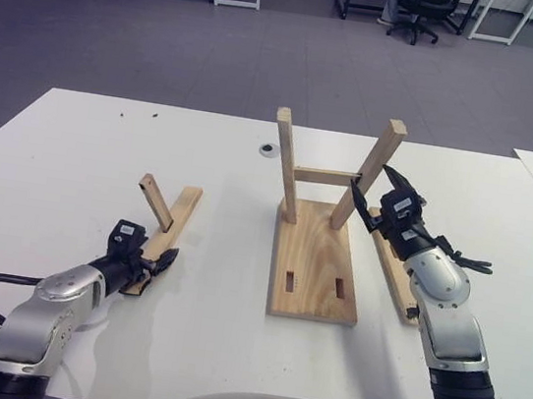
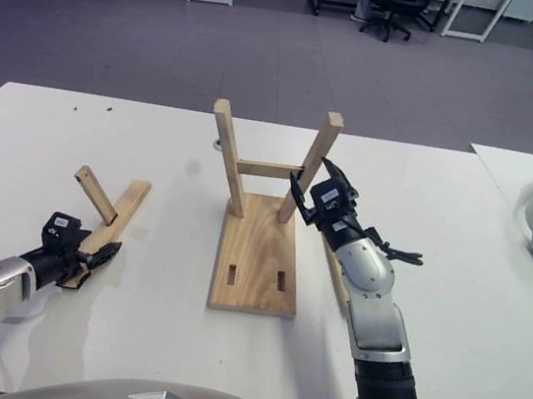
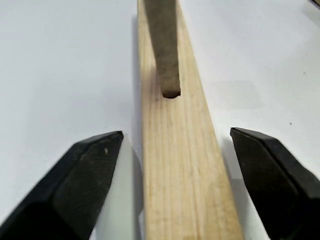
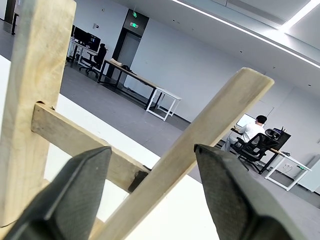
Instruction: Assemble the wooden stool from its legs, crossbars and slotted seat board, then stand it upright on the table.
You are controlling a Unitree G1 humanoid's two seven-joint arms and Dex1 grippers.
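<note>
At the near left of the white table (image 1: 74,153), the left gripper (image 1: 167,259) sits low with its fingers spread. One finger is on each side of the near end of a loose leg (image 1: 179,215) that lies flat, and neither finger presses the wood. A short peg bar (image 1: 156,200) sticks up, tilted, from a hole in that leg.

Right of centre, the right gripper (image 1: 371,188) is raised, fingers likewise spread. It straddles the right upright leg (image 1: 382,154) just beside its joint with the fitted crossbar (image 1: 324,177). That bar runs left to the left upright leg (image 1: 286,158). Both upright legs rise, leaning apart, from the far end of the slotted seat board (image 1: 317,261). The board lies flat mid-table, with two slots open at its near end. A spare leg (image 1: 397,274) lies flat just right of the board, partly under the right arm.
</note>
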